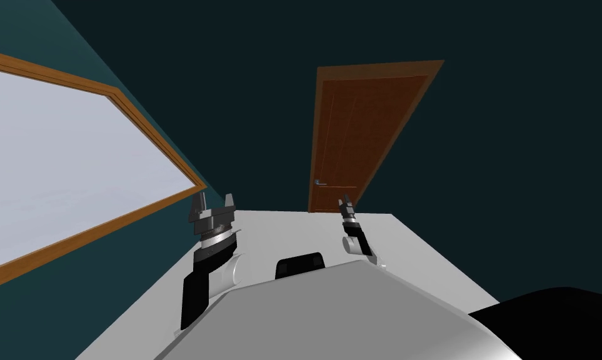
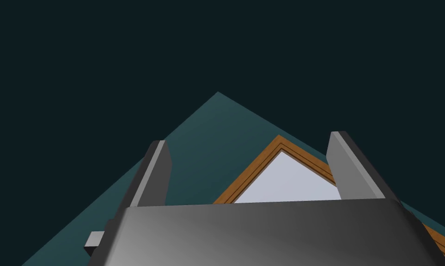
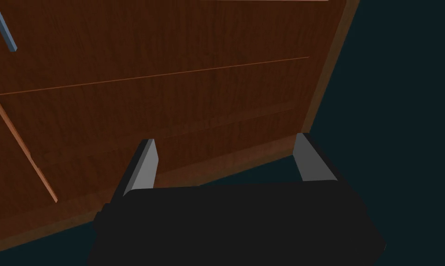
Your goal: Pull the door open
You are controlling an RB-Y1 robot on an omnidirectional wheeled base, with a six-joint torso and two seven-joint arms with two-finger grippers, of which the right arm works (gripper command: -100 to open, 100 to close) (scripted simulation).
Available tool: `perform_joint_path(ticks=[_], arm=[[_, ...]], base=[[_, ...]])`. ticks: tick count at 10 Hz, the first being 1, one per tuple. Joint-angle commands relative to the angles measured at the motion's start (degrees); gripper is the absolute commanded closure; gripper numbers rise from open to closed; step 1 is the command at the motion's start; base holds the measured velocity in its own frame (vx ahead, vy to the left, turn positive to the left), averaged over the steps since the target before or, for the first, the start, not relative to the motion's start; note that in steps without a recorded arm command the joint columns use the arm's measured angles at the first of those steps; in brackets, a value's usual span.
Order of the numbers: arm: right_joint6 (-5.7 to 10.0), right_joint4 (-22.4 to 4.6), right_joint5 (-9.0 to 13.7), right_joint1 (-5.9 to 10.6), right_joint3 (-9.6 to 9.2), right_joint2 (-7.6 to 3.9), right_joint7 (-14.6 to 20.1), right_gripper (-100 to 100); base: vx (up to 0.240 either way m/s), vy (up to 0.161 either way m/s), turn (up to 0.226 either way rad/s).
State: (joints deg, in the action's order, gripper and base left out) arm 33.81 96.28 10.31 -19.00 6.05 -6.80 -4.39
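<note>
Task's thing: the brown wooden door (image 1: 362,131) stands in the dark wall straight ahead of me and looks closed in its lighter frame.
Door handle: the door handle (image 1: 320,182) is a small grey lever near the door's left edge, low on the panel as the head view shows it.
Right end effector: the right end effector (image 1: 345,202) hovers well short of the door's lower panel. Its two fingers (image 3: 145,164) are spread wide with nothing between them.
Left end effector: the left end effector (image 1: 213,206) is raised well to the left, also spread and empty.
Key relation: the handle lies up and to the left of the right end effector, off past its left finger, still some way ahead. The right arm is nearer the handle than the left.
Handle's axis: the lever seems to run level across the door, its free end pointing toward the door's middle.
Judgement: the right arm probably needs to move forward, left and up, with its fingers set across the lever.
</note>
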Motion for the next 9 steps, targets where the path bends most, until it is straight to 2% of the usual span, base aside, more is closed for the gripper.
perform_joint_path(ticks=[1,2,3,9], arm=[[0.88,-2.9,0.3,0.68,0.16,-0.30,0.4,-100],[1.28,-4.6,0.5,1.16,0.32,-0.54,0.6,-100],[1.28,-4.8,0.5,1.16,0.32,-0.54,0.6,-100],[3.70,-15.5,1.7,4.06,1.23,-1.88,2.0,-100]], base=[[0.098,-0.013,0.075],[0.100,-0.003,0.096],[0.072,0.000,0.025],[0.088,-0.009,0.079]])
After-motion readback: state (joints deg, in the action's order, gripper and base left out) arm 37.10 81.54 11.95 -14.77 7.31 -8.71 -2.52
